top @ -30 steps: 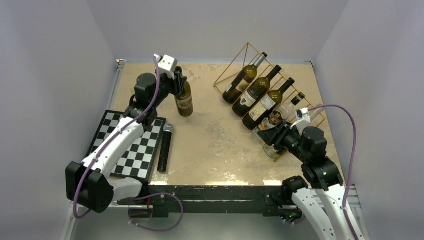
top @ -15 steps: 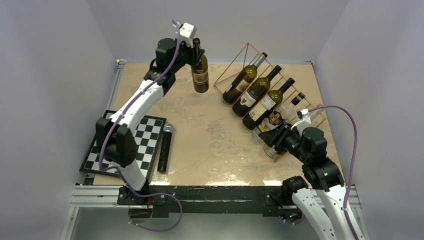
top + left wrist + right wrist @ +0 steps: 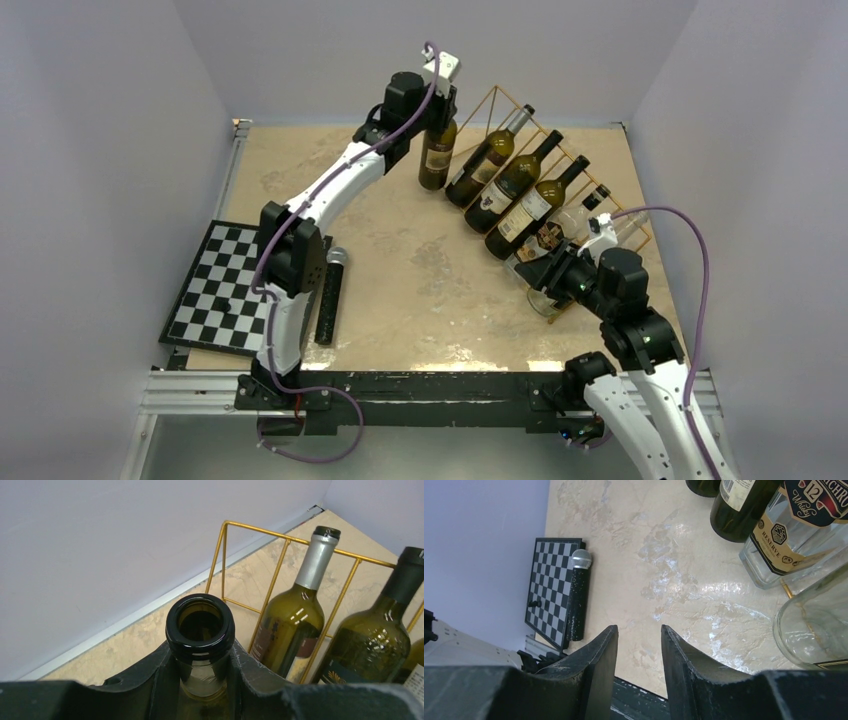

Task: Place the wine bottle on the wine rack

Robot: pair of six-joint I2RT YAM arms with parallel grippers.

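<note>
Left hand (image 3: 443, 103): clamped on the neck of the wine bottle (image 3: 436, 155)
Bottle position: upright (open mouth up), just beside the far-left end of the wine rack (image 3: 223, 560)
Rack contents: three green bottles (image 3: 512, 182) lying in slots
Right hand (image 3: 638, 630): fingers slightly apart, nothing between them, high over the table (image 3: 674, 570) near the rack's near end

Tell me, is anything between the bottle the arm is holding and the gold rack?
Nothing visible does. The wine bottle hangs beside the wine rack, whose end slot looks empty; a silver-capped bottle fills the next.
</note>
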